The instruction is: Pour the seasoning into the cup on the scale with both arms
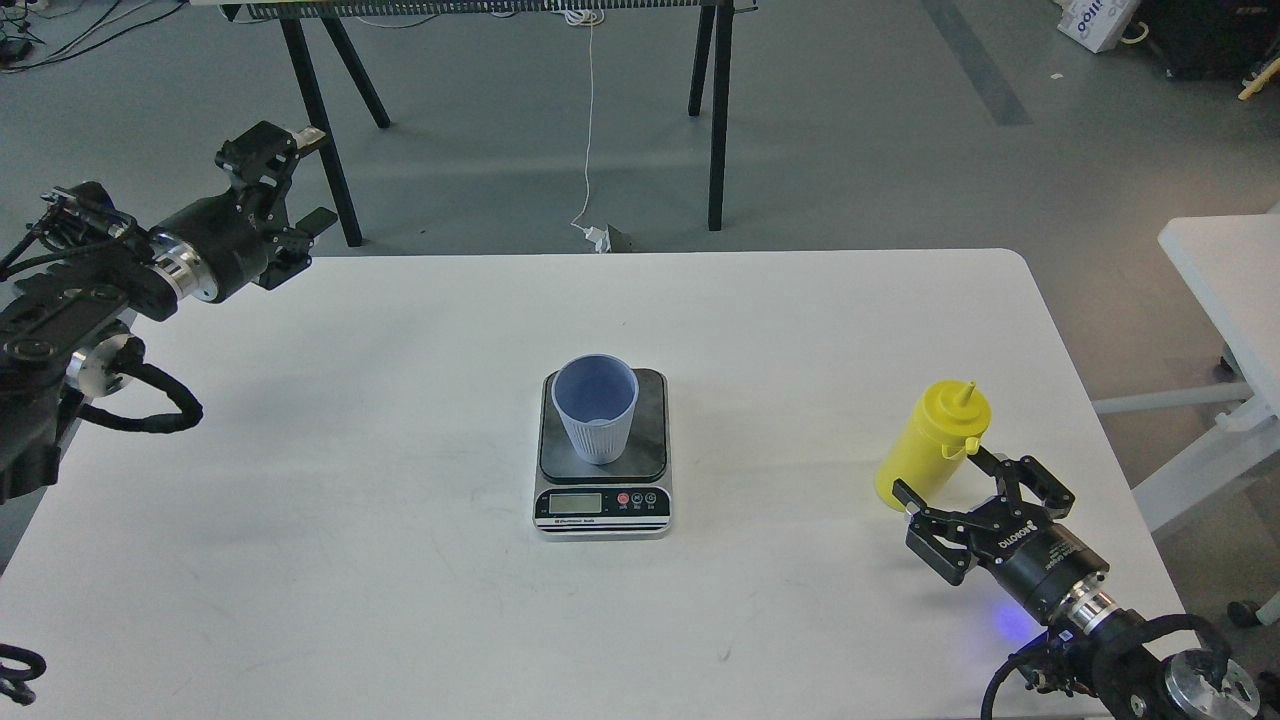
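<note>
The light blue ribbed cup [595, 405] stands upright on the dark platform of the scale [652, 425] at the table's middle. The yellow seasoning bottle [930, 440] stands on the table at the right, cap on, nozzle up. My right gripper [942, 478] is open just in front of the bottle's base, its fingers [1030, 478] apart and not gripping the bottle. My left gripper [293, 180] is open and empty above the table's far left corner, far from the cup.
The white table's [400, 600] right edge is to the right of the bottle. A second white table [1225, 270] stands to the right. Black trestle legs [715, 110] and a white cable stand on the floor beyond the far edge.
</note>
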Motion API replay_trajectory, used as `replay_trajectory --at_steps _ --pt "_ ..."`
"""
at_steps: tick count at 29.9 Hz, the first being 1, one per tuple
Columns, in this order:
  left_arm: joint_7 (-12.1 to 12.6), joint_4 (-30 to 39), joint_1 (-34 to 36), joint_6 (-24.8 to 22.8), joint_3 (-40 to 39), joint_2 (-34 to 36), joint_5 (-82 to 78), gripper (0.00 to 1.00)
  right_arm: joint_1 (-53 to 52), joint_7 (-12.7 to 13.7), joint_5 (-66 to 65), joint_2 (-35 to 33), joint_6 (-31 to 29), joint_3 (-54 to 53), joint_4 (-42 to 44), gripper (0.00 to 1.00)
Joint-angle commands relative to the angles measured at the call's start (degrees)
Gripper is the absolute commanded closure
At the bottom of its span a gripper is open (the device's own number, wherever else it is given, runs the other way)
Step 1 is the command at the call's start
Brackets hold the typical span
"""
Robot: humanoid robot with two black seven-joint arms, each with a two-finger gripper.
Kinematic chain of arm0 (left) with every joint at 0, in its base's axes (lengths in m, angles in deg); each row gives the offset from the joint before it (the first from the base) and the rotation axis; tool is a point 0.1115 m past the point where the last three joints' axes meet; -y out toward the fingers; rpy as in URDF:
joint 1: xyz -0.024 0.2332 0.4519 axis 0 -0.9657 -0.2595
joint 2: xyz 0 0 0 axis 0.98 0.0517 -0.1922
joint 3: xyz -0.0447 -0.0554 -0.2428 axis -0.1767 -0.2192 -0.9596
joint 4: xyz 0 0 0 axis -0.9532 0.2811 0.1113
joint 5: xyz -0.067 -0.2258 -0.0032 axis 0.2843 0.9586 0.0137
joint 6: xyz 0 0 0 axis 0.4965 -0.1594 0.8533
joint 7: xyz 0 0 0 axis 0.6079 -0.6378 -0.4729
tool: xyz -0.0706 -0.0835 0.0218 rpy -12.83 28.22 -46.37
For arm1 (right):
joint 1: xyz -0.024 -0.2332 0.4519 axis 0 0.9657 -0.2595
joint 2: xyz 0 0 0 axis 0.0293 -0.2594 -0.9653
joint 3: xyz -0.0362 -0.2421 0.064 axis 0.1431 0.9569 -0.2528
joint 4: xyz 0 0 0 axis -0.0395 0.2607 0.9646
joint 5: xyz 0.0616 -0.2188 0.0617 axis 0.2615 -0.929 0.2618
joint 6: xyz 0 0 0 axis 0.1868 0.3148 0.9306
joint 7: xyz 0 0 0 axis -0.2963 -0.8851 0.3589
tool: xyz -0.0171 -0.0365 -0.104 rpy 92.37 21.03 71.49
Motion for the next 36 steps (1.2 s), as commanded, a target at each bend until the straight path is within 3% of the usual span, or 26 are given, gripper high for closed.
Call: replay_trajectory --at_steps 1,8,13,18,27,36 --pt "0.0 0.0 -0.1 0.0 0.0 0.0 0.0 0.0 3.8 0.0 0.1 -2.4 0.0 -1.7 -1.5 0.02" --pt "0.0 0.0 -0.3 0.0 0.0 0.1 0.1 0.0 14.5 0.0 0.3 -9.6 0.0 -8.0 -7.5 0.02" --pt "0.0 0.0 -0.2 0.0 -0.1 0.1 0.3 0.0 13.7 0.0 0.1 -13.3 0.0 -13.0 -6.9 0.02" --pt "0.0 0.1 0.3 0.0 -0.2 0.5 0.4 0.0 -0.7 0.0 -0.8 -16.8 0.0 -10.5 -2.6 0.02" --pt "0.0 0.1 1.4 0.0 -0.5 0.8 0.9 0.0 -32.1 0.0 -6.2 -14.1 0.0 6.0 16.9 0.02" --pt "0.0 0.1 1.3 0.0 -1.1 0.8 1.1 0.0 -39.3 0.0 -6.3 -9.3 0.0 11.3 22.4 0.02"
